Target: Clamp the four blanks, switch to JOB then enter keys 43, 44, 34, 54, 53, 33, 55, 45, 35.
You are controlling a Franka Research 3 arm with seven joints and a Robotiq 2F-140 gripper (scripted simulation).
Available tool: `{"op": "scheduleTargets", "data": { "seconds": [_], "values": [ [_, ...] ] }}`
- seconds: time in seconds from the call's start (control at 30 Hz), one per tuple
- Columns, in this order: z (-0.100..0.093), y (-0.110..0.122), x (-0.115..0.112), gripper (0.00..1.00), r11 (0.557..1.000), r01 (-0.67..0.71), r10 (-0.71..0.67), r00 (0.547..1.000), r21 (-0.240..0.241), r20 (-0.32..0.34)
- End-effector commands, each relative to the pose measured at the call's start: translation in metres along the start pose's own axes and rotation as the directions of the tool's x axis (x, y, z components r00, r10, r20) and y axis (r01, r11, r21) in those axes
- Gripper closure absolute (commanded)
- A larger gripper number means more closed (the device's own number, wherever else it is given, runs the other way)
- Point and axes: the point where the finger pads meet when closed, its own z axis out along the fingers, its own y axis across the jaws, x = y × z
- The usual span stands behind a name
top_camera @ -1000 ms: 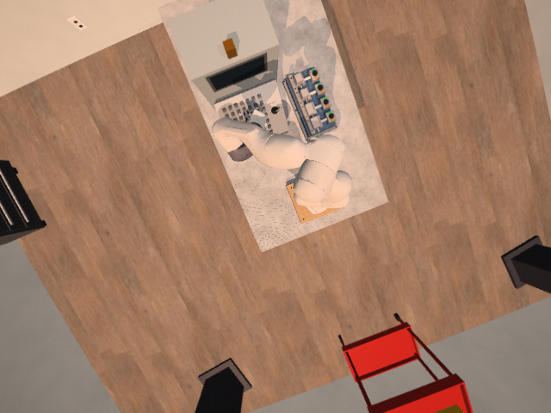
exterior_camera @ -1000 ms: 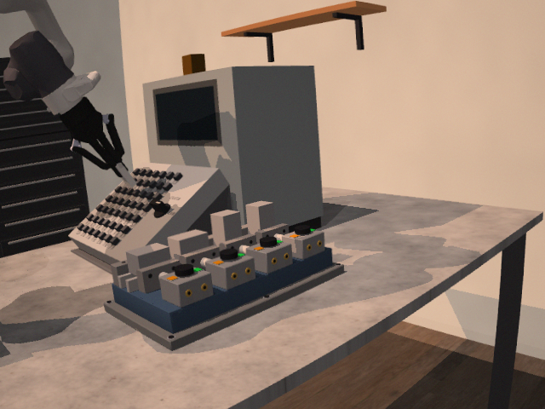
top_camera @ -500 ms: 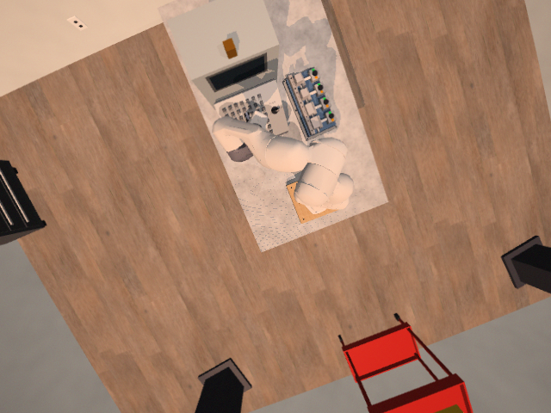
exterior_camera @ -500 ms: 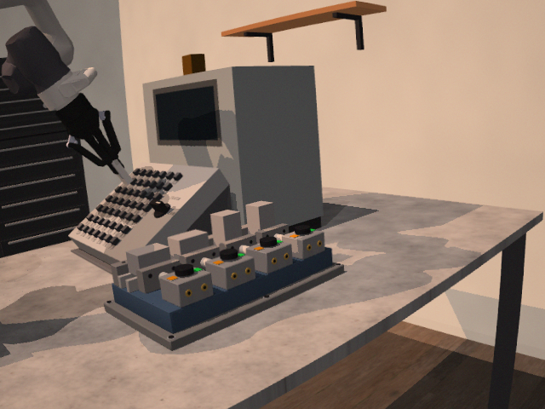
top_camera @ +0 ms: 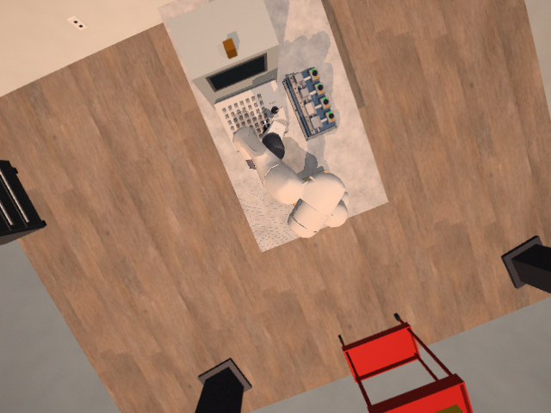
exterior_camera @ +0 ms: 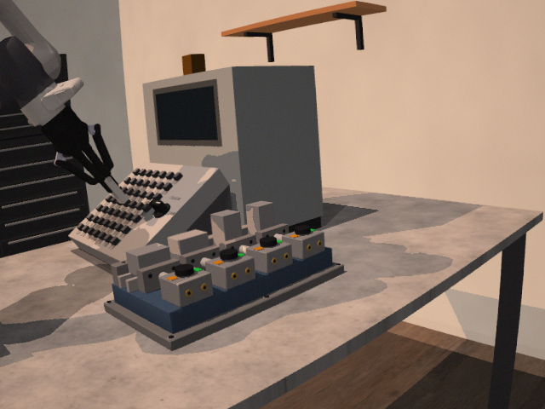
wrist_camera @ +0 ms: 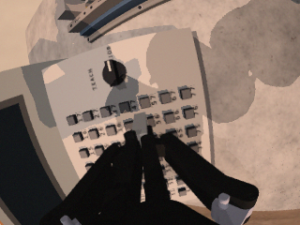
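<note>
The gripper, its fingers pressed together with nothing between them, points down at the sloping keyboard, its tips among the keys in the rows nearer the selector; whether a key is down cannot be told. The selector lies just beyond the tips, its white mark towards JOB. Beyond the keyboard, to one side of the gripper, the vise fixture bears four blanks, one per station, with amber and green lenses lit at all four valve blocks. The step in hand is judged to be keying in JOB (the amber lamp on the cabinet looks dark, though its shading leaves some doubt). The next move calls for a straight press on the one key due, then a clear lift; a sideways slip could enter a neighbour. How many keys are entered cannot be told. Under all this lies a mottled pale table top. Farther from the gripper are a wall shelf, a dark drawer cabinet, a plank floor and a red cart.
</note>
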Motion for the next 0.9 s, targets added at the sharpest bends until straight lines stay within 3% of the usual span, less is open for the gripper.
{"op": "scheduleTargets", "data": {
  "seconds": [0.0, 0.87],
  "values": [
    [0.006, 0.008, -0.013, 1.0, 1.0, 0.006, -0.004, 0.997, -0.015, 0.078],
    [0.027, 0.008, -0.015, 1.0, 1.0, 0.006, -0.004, 0.997, -0.015, 0.078]
  ]
}}
